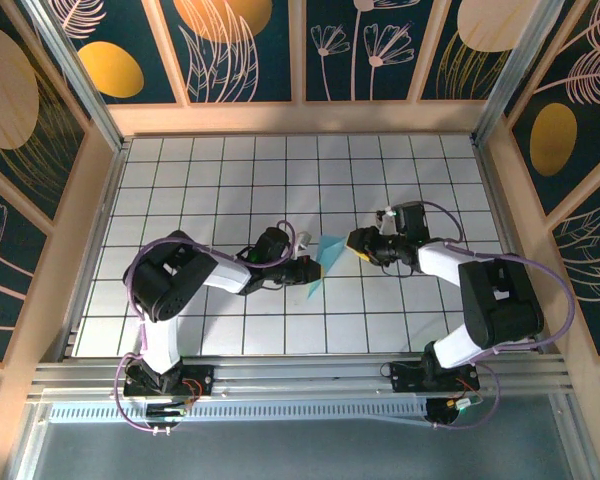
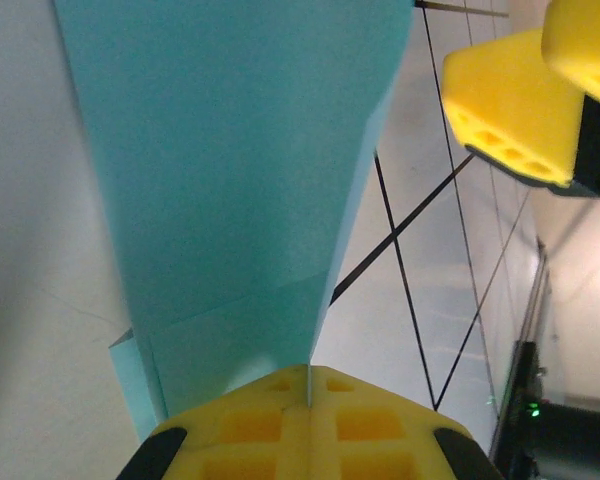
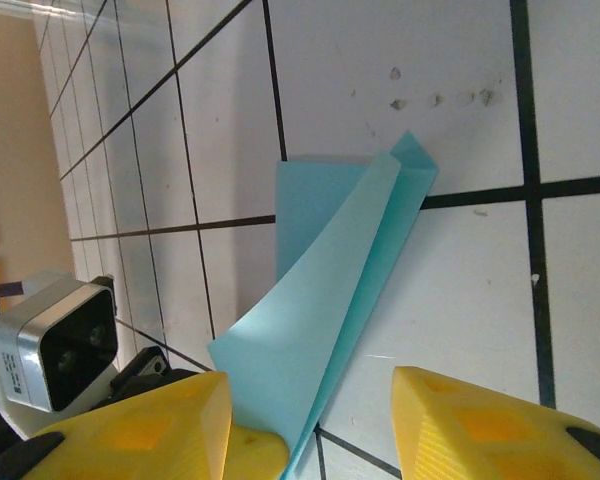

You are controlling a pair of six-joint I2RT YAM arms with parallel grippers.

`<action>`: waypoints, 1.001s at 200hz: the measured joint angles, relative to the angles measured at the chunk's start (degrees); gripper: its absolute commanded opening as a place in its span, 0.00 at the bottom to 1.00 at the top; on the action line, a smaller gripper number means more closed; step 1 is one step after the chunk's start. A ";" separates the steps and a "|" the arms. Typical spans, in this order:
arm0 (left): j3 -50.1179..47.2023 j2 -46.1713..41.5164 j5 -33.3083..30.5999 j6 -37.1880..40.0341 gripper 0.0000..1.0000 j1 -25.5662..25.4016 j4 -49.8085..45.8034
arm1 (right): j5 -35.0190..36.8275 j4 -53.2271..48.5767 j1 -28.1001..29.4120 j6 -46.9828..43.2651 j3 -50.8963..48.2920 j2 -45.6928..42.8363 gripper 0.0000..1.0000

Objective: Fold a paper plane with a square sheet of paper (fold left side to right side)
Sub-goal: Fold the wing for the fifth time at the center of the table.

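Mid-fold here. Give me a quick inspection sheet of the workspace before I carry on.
Surface: white gridded table; a few small dark specks near the paper.
Job's things: cyan paper, creased and partly folded, one part flat on the table and another raised, between the two grippers.
Clutter: nothing seen.
Grippers: left gripper shut on the cyan paper; right gripper open, jaws apart by the raised end.
Cables: purple cables run along both arms, off the paper.
Surroundings: wood-framed floral wall panels; metal rail at the arm bases.
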 measured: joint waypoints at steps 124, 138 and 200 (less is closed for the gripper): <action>-3.54 5.22 0.79 -14.93 0.00 0.00 18.18 | 5.62 5.57 5.66 6.93 -0.87 2.45 0.45; -3.61 5.60 0.81 -15.76 0.00 0.00 19.21 | 5.68 5.62 6.03 7.26 -0.79 3.26 0.45; -3.72 6.47 1.03 -18.10 0.00 0.00 21.49 | 6.08 7.02 7.37 7.58 0.28 5.73 0.42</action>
